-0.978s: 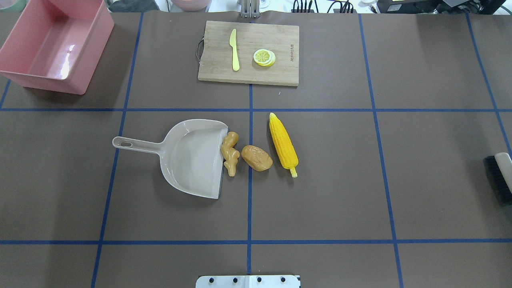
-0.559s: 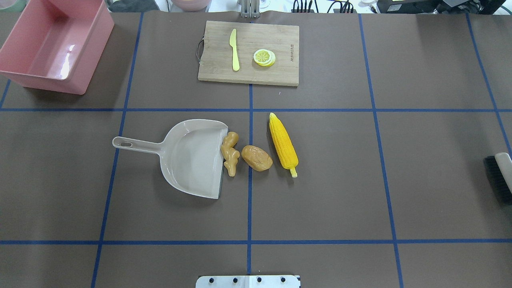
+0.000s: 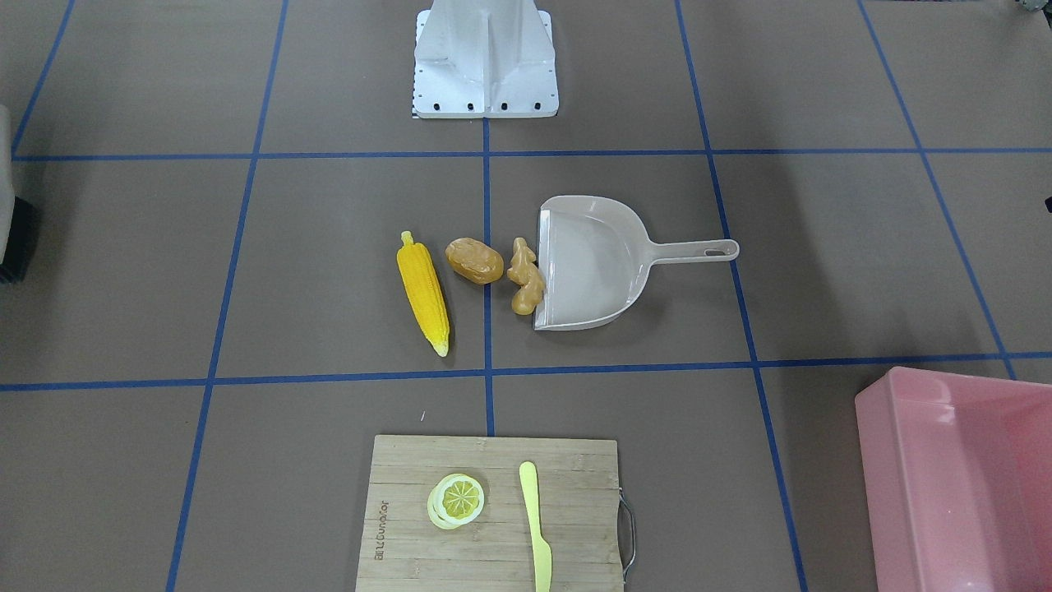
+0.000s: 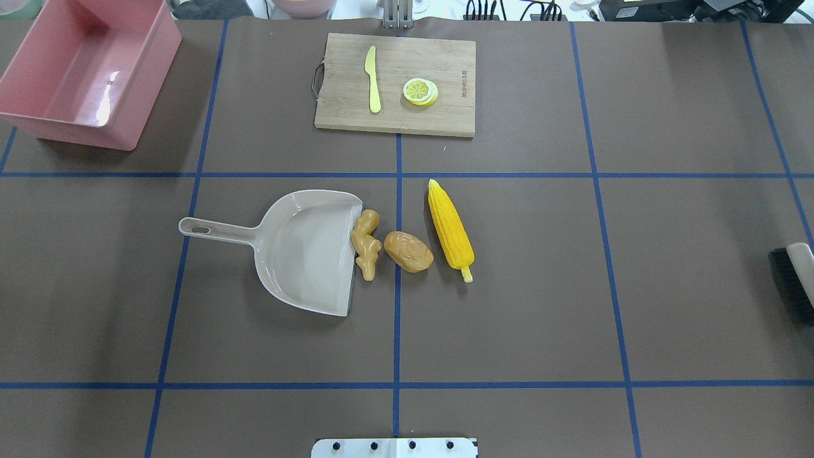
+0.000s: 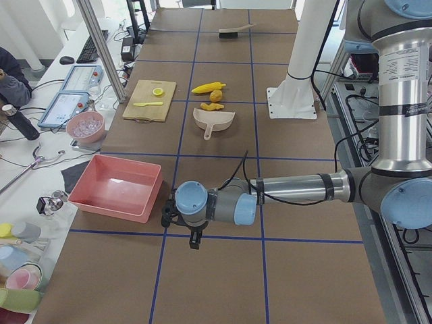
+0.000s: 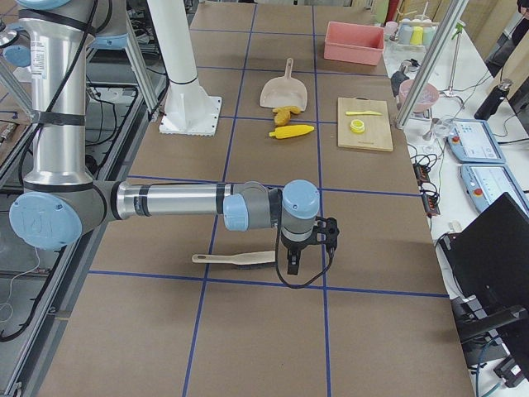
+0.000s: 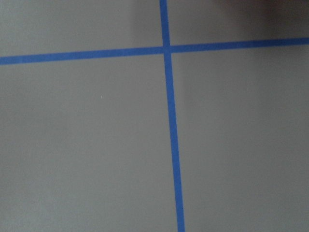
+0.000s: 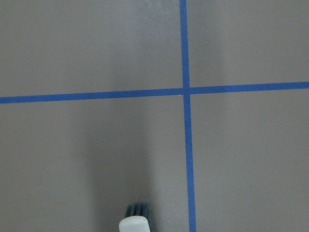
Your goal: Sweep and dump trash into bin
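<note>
The yellow corn cob, the brown potato-like lump and the tan ginger root lie in a row at mid-table. The ginger touches the mouth of the beige dustpan. The pink bin stands at the far left corner and holds nothing. My left gripper hangs over bare mat near the bin, seen only in the exterior left view. My right gripper hangs beside the brush, seen only in the exterior right view. I cannot tell whether either is open or shut.
A wooden cutting board at the far middle carries a pale yellow knife and a lemon slice. The brush lies at the right edge of the table. The robot's base plate is at the near edge.
</note>
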You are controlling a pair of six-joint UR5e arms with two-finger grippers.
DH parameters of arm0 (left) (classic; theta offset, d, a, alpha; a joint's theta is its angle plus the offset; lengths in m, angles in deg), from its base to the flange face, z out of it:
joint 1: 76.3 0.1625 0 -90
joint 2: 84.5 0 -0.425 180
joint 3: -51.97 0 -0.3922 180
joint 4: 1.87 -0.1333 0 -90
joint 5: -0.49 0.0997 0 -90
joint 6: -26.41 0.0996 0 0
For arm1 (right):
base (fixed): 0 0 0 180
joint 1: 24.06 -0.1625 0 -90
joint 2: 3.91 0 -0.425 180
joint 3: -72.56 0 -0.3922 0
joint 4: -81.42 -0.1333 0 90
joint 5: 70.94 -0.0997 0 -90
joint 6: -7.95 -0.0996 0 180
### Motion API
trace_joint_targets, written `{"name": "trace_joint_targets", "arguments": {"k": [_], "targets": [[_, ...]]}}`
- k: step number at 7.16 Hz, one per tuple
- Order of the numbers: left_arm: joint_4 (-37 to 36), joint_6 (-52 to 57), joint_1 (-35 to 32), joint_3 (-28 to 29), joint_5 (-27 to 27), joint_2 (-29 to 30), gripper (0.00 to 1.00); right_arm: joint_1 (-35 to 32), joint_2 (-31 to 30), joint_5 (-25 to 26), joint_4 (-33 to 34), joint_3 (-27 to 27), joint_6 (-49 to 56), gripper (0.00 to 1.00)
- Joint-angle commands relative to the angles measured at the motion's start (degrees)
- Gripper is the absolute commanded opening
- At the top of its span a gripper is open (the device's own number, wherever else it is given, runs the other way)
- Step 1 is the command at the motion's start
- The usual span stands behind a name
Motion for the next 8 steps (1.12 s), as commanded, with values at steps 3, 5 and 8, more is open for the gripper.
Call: {"name": "trace_joint_targets", "arguments": {"k": [3, 5, 8], "targets": [[-2.4, 0.2, 8.8, -2.6, 6.8, 9.6, 0.99, 1.6, -8.6, -2.2, 6.7, -12.7, -1.5, 1.0], [-1.9, 0.6, 10.7, -10.4, 6.8, 9.9, 0.99, 6.7, -20.1, -2.2, -12.3, -12.9, -2.3, 1.0], [2.1, 0.6, 23.9, -14.4, 7.3, 11.7, 0.99, 13.8, -24.9, -0.4, -17.9, -12.8, -3.8, 1.0]]}}
